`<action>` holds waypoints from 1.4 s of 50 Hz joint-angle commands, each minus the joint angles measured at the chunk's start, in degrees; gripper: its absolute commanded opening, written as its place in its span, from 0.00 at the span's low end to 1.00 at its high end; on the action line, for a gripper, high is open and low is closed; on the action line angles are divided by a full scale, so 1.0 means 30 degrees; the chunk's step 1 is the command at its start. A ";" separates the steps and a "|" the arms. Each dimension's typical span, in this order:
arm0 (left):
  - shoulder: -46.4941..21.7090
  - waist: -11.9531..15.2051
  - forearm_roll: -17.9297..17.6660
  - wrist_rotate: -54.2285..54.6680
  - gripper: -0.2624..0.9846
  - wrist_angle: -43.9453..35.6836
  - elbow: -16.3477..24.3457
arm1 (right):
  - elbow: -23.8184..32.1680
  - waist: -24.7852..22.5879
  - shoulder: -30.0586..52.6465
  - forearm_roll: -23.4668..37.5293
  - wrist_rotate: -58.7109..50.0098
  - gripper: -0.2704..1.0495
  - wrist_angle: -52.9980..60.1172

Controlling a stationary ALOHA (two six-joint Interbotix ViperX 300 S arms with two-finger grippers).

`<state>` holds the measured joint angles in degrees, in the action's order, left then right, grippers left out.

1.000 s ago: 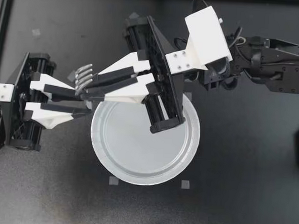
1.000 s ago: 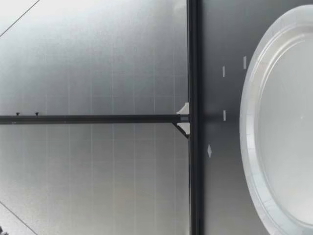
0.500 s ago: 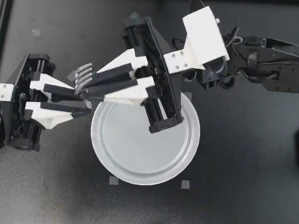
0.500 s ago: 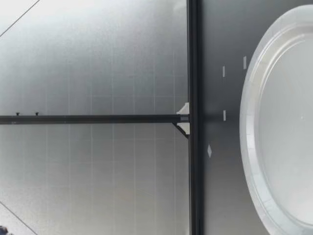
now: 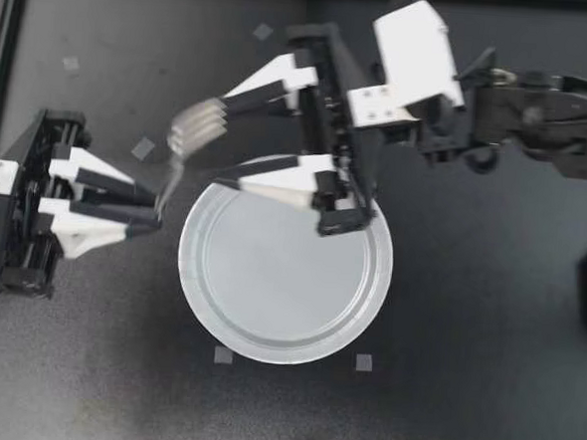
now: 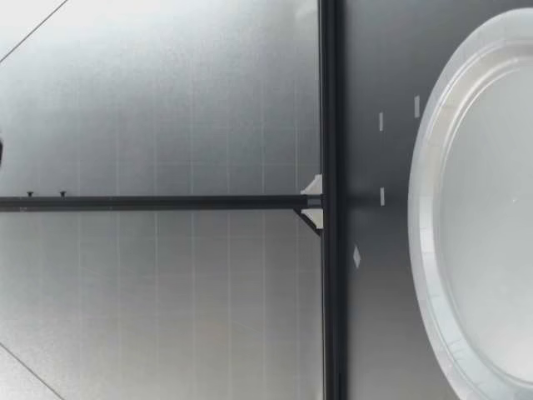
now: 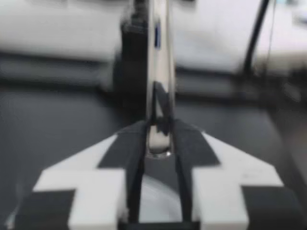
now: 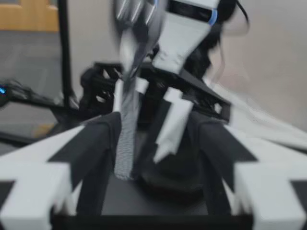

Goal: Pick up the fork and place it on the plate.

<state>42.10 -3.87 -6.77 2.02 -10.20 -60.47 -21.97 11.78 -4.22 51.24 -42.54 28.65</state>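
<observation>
Silver fork (image 5: 194, 126) is up off the table, held by its handle end in my left gripper (image 5: 157, 212). The tines point away from that gripper. Left fingers are pressed in on the handle from both sides. The left wrist view backs this: the handle tip sits pinched between the two black pads and the fork stands upright. The fork is motion-blurred in the top view. It hangs just outside the rim of the white plate (image 5: 196, 312), on the left arm's side, not over the plate.

My right gripper (image 5: 221, 143) reaches in from the right across the plate's far edge, fingers spread wide. One finger's tip is just beside the tines and the other's is over the plate rim, so the fork's tine end lies between them. Cannot tell from the top view whether the nearer finger touches the tines. In the right wrist view the fork stands between the open fingers, close by one and well apart from the other. The left gripper shows beyond it.

The plate lies flat on the black table (image 5: 462, 390); the low view shows its rim and inside. Two small grey tape squares (image 5: 223, 354) sit on the table just beside the plate.
</observation>
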 commanded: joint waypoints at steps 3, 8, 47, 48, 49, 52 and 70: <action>0.0820 0.0029 -0.0527 0.0762 0.28 0.5391 0.0645 | -0.1318 0.0117 -0.1934 -0.0439 -0.0205 0.67 -0.1230; 0.1055 -0.0088 -0.0879 0.1934 0.28 0.8408 -0.0176 | -0.3135 0.0146 -0.2988 -0.2021 -0.0264 0.67 -0.1406; -0.2168 -0.0352 -0.0557 0.4541 0.28 1.5674 0.1494 | -0.7090 0.0176 -0.4424 -0.5244 -0.0146 0.67 -0.3867; -0.2461 -0.0352 -0.0557 0.4541 0.28 1.5703 0.1348 | -0.7090 0.0176 -0.4336 -0.5215 -0.0146 0.67 -0.3867; -0.2754 -0.0352 -0.0586 0.4541 0.28 1.5645 0.1230 | -0.7119 0.0176 -0.4277 -0.5215 -0.0146 0.67 -0.3867; -0.3896 -0.0352 -0.0557 0.4482 0.28 1.4854 0.0674 | -0.7119 0.0176 -0.4102 -0.5244 -0.0176 0.67 -0.3779; -0.7500 -0.0352 -0.0381 0.4424 0.28 1.1367 -0.0498 | -0.7383 0.0176 -0.3516 -0.5537 -0.0264 0.67 -0.2812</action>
<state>20.21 -4.75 -8.00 15.47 24.26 -62.49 -44.74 11.87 -14.59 35.24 -43.33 19.25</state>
